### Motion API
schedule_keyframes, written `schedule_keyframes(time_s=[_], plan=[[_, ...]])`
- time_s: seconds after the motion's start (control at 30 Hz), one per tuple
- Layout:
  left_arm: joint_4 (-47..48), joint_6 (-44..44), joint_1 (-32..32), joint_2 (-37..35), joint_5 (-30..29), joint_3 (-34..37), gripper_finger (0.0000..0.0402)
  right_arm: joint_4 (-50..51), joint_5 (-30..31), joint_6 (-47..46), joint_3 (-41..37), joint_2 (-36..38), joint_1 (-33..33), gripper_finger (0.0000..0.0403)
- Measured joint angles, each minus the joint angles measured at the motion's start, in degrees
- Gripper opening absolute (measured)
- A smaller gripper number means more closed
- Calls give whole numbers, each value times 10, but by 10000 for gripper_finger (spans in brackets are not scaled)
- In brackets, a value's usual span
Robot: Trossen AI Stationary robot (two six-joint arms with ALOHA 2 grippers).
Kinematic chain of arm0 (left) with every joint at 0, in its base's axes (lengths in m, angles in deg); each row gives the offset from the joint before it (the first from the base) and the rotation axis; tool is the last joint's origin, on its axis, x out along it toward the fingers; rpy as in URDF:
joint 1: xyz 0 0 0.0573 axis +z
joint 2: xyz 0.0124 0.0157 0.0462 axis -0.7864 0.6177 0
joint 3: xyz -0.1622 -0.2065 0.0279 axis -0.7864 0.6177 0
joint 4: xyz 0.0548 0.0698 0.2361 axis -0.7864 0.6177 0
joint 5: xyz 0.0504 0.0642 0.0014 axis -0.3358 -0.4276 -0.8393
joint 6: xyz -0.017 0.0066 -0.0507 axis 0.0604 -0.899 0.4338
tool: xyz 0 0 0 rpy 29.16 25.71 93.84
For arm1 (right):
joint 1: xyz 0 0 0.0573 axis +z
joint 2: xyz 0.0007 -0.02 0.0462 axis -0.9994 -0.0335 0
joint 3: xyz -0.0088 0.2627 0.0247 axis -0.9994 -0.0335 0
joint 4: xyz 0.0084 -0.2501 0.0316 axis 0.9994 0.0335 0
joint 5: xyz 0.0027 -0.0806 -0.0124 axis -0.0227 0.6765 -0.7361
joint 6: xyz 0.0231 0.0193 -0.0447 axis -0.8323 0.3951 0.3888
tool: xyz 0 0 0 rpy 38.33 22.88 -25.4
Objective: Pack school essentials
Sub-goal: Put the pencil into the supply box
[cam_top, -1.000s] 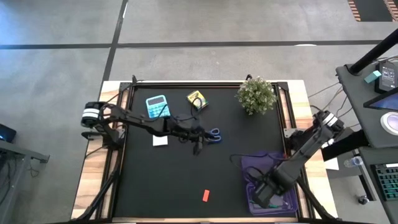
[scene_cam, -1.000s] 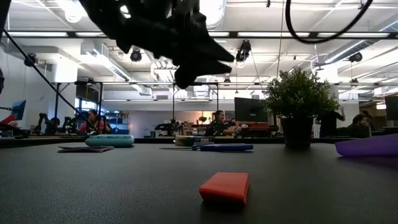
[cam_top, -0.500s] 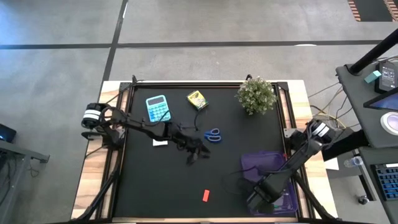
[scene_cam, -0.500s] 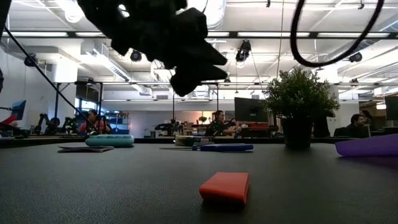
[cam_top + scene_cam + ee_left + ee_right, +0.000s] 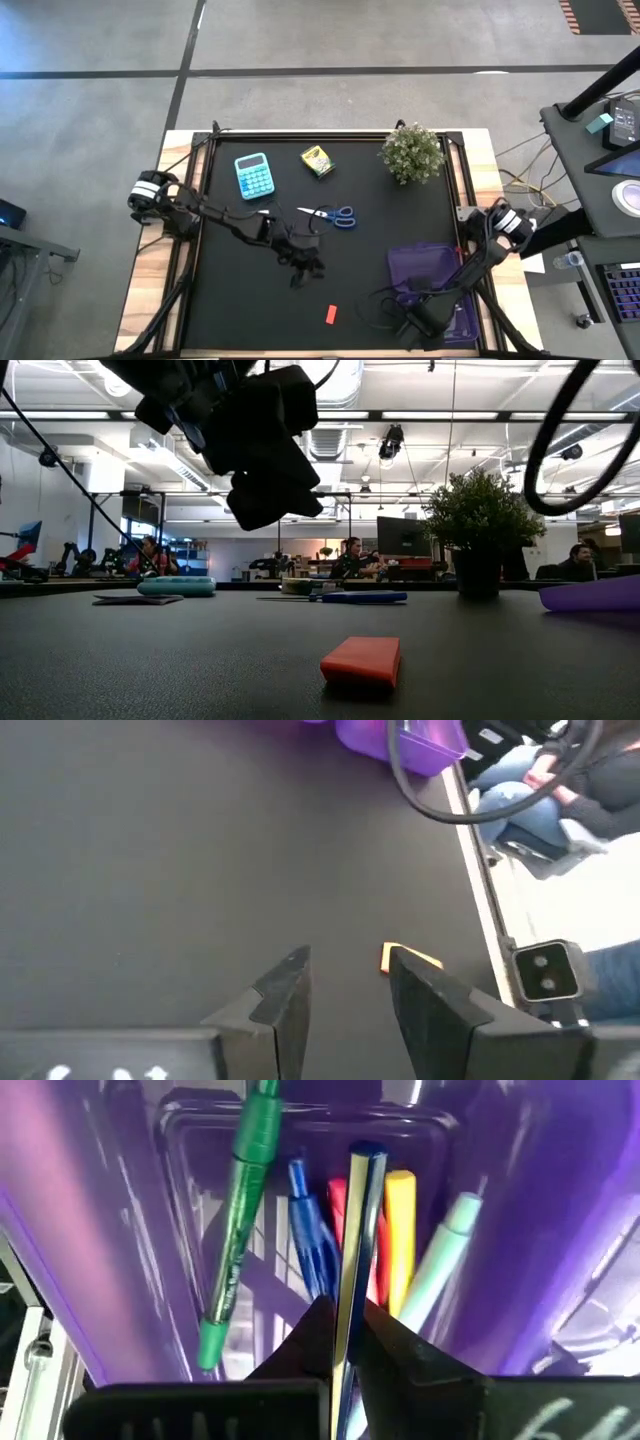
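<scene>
A grey concrete floor [image 5: 330, 40] crossed by dark tape lines surrounds the black-topped table [image 5: 240, 300] with its pale wooden edges. Beyond it, the open hall shows white ceiling beams [image 5: 480, 415], hanging lamps [image 5: 390, 440], and people seated at distant desks [image 5: 350, 560]. A cluttered workstation [image 5: 610, 150] stands to one side.

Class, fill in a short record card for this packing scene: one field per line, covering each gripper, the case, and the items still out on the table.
left gripper: open, empty, hovering over the mat short of the orange eraser
right gripper: shut on a thin pen, inside the purple case
case contents: green, blue, red, yellow and pale teal pens
still on the table: scissors, crayon box, calculator, orange eraser
not for packing: potted plant
</scene>
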Motion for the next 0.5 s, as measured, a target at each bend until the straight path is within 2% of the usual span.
schedule_keyframes(time_s=[0.2, 0.5], plan=[[35, 61, 0, 0, -2, 0, 118, -1, 48, -8, 0, -10, 12, 21], [69, 143, 2, 0, -2, 1, 118, -4, 55, -77, 3, -13, 21, 107]])
